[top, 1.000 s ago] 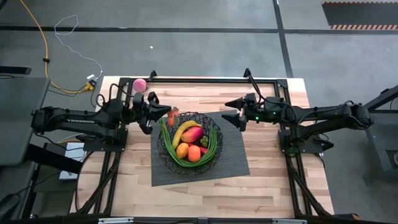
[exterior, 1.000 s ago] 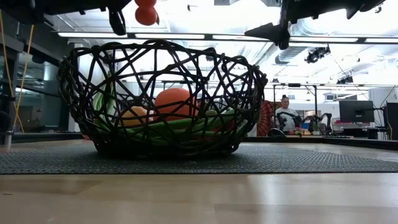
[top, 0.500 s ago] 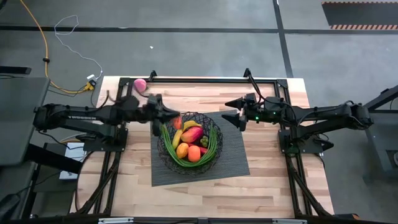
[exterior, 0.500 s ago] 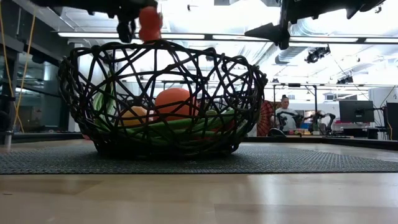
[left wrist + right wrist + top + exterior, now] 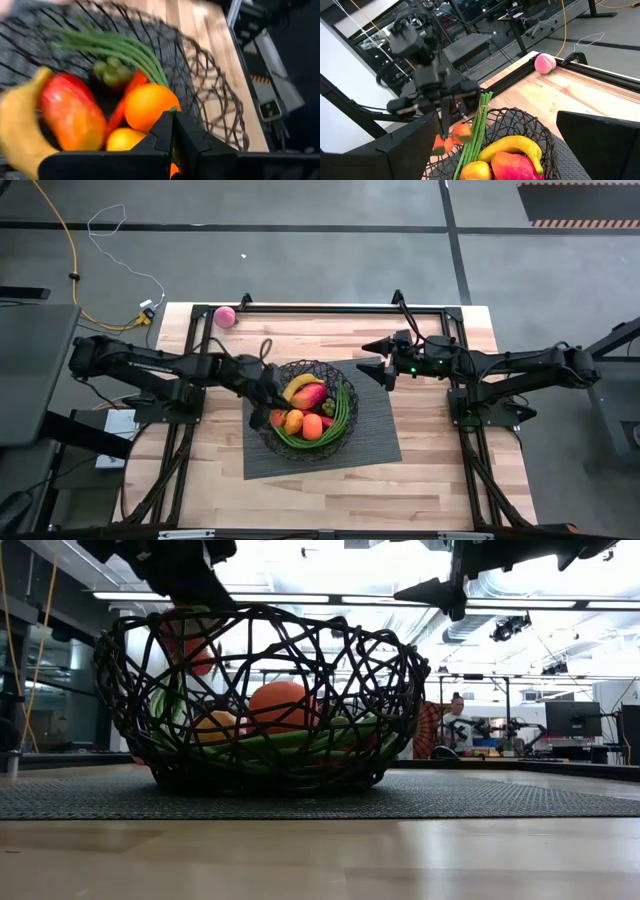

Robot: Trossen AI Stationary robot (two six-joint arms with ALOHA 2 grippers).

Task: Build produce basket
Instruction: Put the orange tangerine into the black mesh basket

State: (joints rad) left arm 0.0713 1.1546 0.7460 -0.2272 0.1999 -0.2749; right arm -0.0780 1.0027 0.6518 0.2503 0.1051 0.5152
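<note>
Basket (image 5: 325, 370) sits on the dark ribbed mat (image 5: 375, 440) mid-table (image 5: 440, 480), well filled; banana (image 5: 301, 383), mango (image 5: 309, 396), two oranges (image 5: 312, 426) and a bundle of green beans (image 5: 345, 412) curving along the rim on the right-arm side all lie inside; a dark green piece (image 5: 111, 72) and a red chili (image 5: 131, 90) show among them in the left wrist view. Left gripper (image 5: 272, 402) is lowered over the basket's rim on the left-arm side, fingers pinched together on the stem of a small bunch of tomatoes (image 5: 451, 139); in the low view the red fruit (image 5: 198, 650) hangs inside the wire lattice, above the pile and, as far as can be told, not resting on it. Right gripper (image 5: 378, 360) hangs beside the far corner of the mat, fingers spread wide, carrying nothing. Pink ball (image 5: 226, 316) lies near the table's far edge on the left arm's side, well apart from the basket. Judgement: most of the loading is done; the tomatoes are not yet released; the pink ball is the one piece seen outside, so it likely remains to be collected.
</note>
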